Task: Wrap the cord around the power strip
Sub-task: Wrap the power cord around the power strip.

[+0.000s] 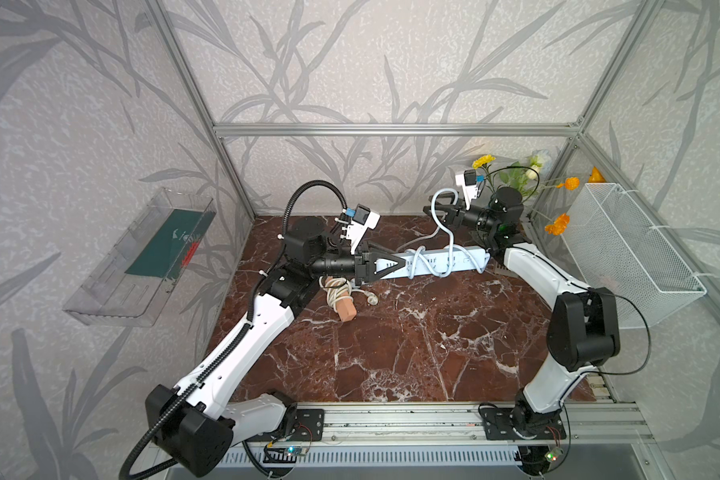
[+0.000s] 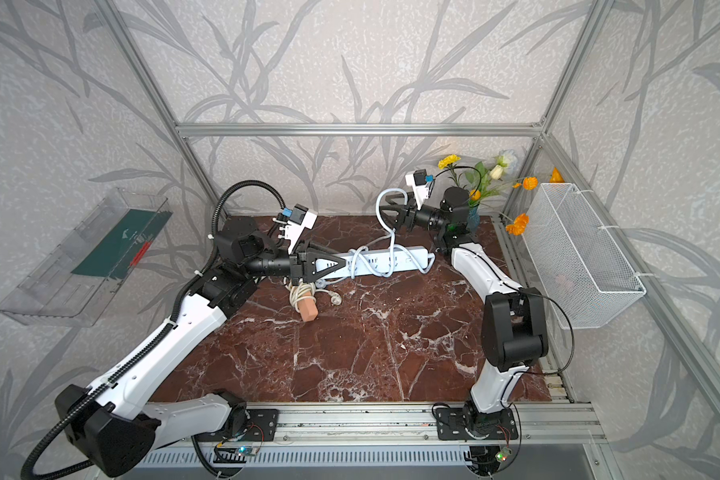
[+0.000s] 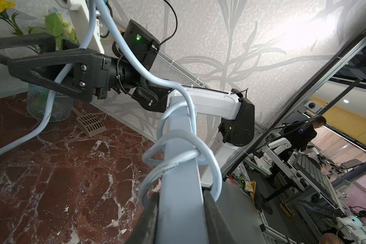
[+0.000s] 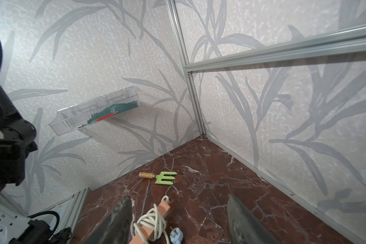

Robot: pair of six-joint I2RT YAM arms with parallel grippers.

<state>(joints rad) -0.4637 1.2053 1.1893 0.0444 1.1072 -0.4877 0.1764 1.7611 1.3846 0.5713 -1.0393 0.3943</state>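
Clamped tight in the left gripper (image 1: 398, 263): one end of the strip (image 1: 454, 259), lifted off the table (image 1: 391, 353), long axis pointing at the right arm (image 1: 528, 266). Spread apart up behind the far half: the right gripper (image 1: 435, 214), cord (image 3: 178, 135) draped loose between. Several turns already on; next pass probably falls to the right.

A glossy, veined stone finish is shown by the tabletop (image 1: 391, 353). The power strip (image 1: 454, 259) is cased in smooth pale plastic, its cord (image 3: 178, 133) sheathed alike. The basket (image 1: 624, 257) at 3 o'clock is made of white metal mesh.
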